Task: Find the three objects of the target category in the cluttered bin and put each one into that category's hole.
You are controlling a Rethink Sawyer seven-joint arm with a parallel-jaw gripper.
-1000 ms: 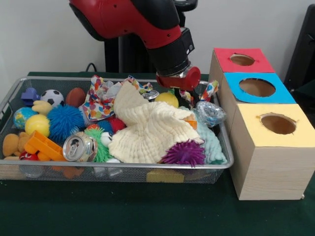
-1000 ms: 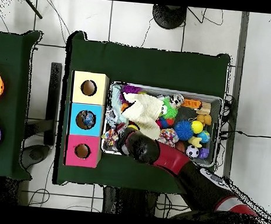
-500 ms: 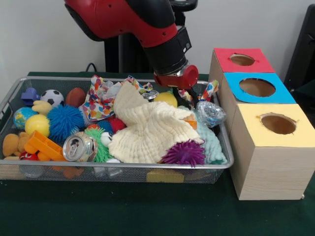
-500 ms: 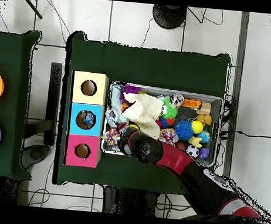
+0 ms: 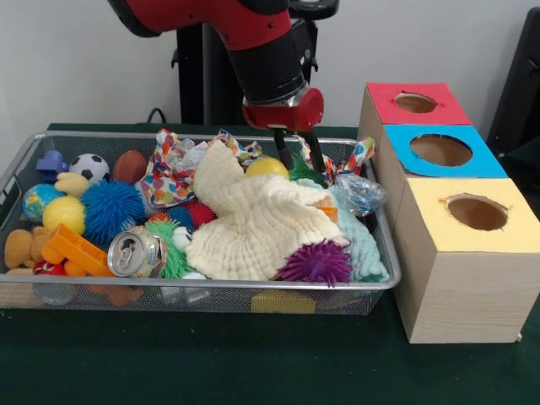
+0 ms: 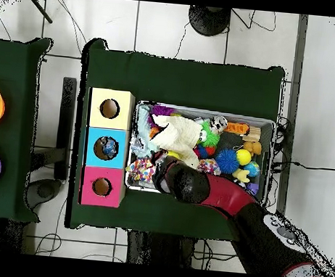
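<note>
The wire mesh bin (image 5: 211, 287) is full of toys and also shows in the overhead view (image 6: 202, 109). One crushed clear bottle (image 5: 361, 192) with a blue label lies at the bin's right end, next to the boxes. My gripper (image 5: 299, 159) hangs open and empty over the yellow ball (image 5: 267, 166) and the cream cloth (image 5: 253, 224), left of that bottle and apart from it. The blue-topped box's hole (image 5: 441, 149) is to the right. In the overhead view a crinkly clear thing shows inside that hole (image 6: 105, 148). Other bottles are hidden.
The red-topped box (image 5: 416, 102) and the yellow-topped box (image 5: 477, 213) flank the blue one. A silver can (image 5: 135, 251), a blue spiky ball (image 5: 111, 208), a purple spiky ball (image 5: 316, 263) and a patterned cloth (image 5: 173, 173) lie in the bin.
The arm has moved left, away from the boxes, and risen a little. The gripper's two fingers now show above the cloth. The bottle has stayed in place.
</note>
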